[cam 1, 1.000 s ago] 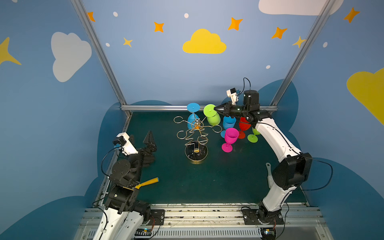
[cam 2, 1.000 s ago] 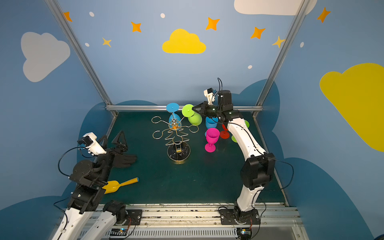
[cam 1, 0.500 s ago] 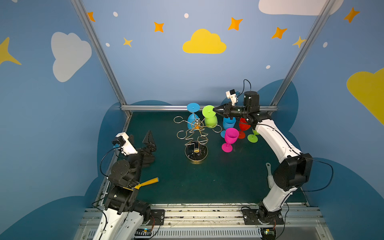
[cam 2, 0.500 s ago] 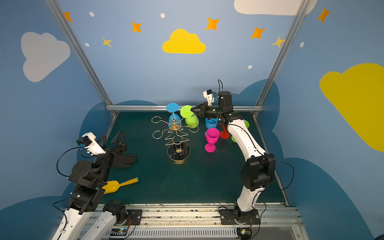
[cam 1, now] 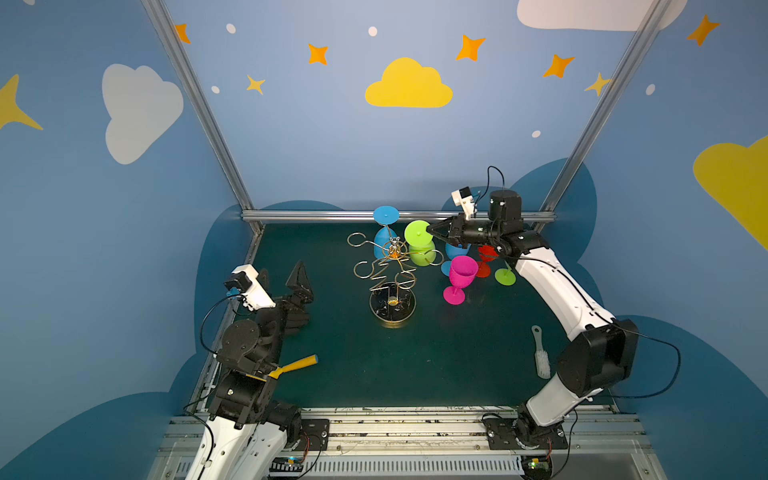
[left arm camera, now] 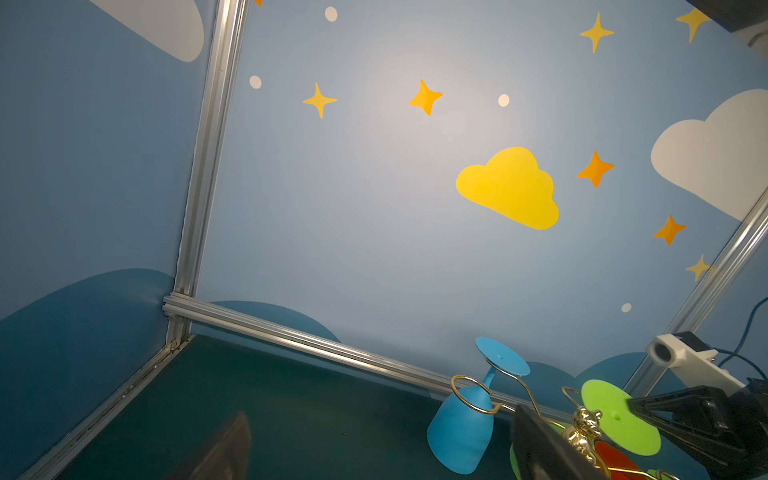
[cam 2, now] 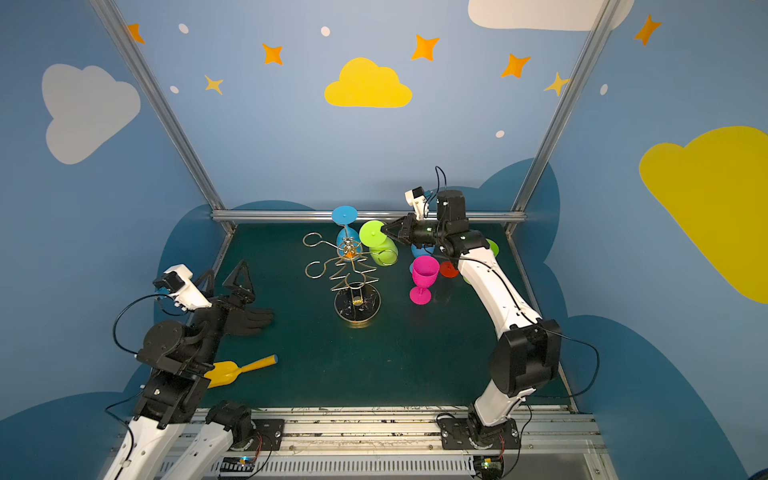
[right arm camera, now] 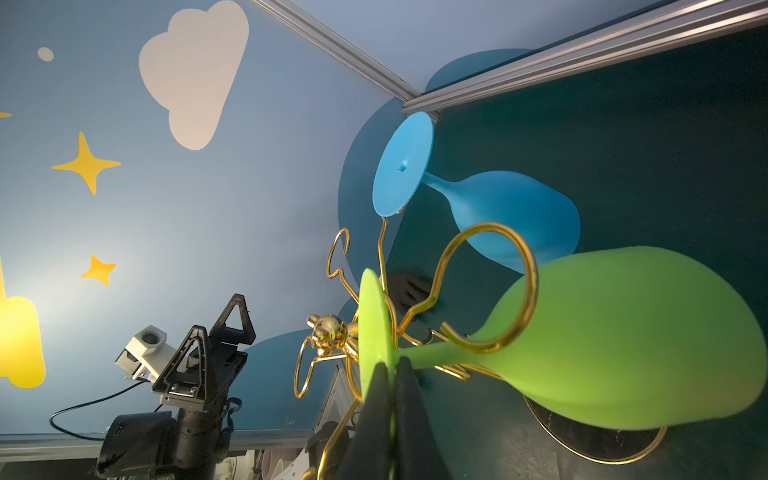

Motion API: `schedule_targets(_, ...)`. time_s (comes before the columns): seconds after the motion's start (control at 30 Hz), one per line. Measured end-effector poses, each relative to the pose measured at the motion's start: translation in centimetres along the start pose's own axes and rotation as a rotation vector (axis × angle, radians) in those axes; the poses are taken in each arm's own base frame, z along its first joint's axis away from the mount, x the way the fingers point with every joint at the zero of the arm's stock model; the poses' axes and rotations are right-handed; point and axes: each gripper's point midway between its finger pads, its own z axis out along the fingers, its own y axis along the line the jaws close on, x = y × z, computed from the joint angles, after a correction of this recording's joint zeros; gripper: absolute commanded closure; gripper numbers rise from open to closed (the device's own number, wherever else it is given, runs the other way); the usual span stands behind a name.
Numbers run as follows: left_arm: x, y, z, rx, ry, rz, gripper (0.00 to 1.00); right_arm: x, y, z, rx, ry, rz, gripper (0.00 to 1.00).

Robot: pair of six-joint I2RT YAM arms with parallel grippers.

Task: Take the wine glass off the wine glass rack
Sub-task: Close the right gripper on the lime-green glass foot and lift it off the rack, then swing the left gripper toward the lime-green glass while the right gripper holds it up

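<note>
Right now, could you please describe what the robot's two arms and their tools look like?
The left arm and right arm have white link shells joined by bulky black joints. The left tool and right tool are black, with pointed, triangular open-frame fingers. A small white camera block sits on each wrist, and thin black cables loop beside both arms.

White arm links (cam 1: 557, 291), black joints (cam 1: 594, 361); white wrist cameras (cam 1: 463, 199); looping black cables (cam 1: 680, 368); black base plates (cam 1: 498, 432).

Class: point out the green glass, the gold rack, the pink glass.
green glass (cam 1: 417, 233): in a top view, round foot.
gold rack (cam 1: 379, 306): in a top view, dark base.
pink glass (cam 1: 462, 272): in a top view, bowl.
</note>
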Motion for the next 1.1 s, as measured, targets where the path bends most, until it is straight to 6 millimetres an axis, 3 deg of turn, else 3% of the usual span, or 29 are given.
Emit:
schedule_targets(0.2,0.0,-0.5,0.6,0.016,0.012,0.002,0.06,-1.1,-0.1,-2.2,0.023,-0.049,-0.008,1.00)
schedule_targets(0.37,-0.8,-2.1,1.7,0.070,0.022,-0.007,0.15,-2.1,-0.5,-4.3,0.051,-0.095,-0.011,1.00)
schedule_targets(0.5,-1.1,-4.3,3.0,0.151,0.060,-0.026,0.20,-3.0,-0.2,-6.4,0.079,-0.147,-0.028,1.00)
schedule_targets(0.63,-1.3,-7.7,4.7,0.287,0.126,-0.059,0.28,-3.4,0.9,-8.5,0.104,-0.197,-0.070,1.00)
schedule_targets(0.87,-1.0,-14.9,7.2,0.606,0.289,-0.136,0.36,-3.1,6.1,-11.2,0.078,-0.250,-0.223,1.00)
schedule_targets(1.1,-0.8,-20.8,8.1,0.928,0.457,-0.266,0.44,-2.6,12.7,-13.8,0.023,-0.294,-0.443,1.00)
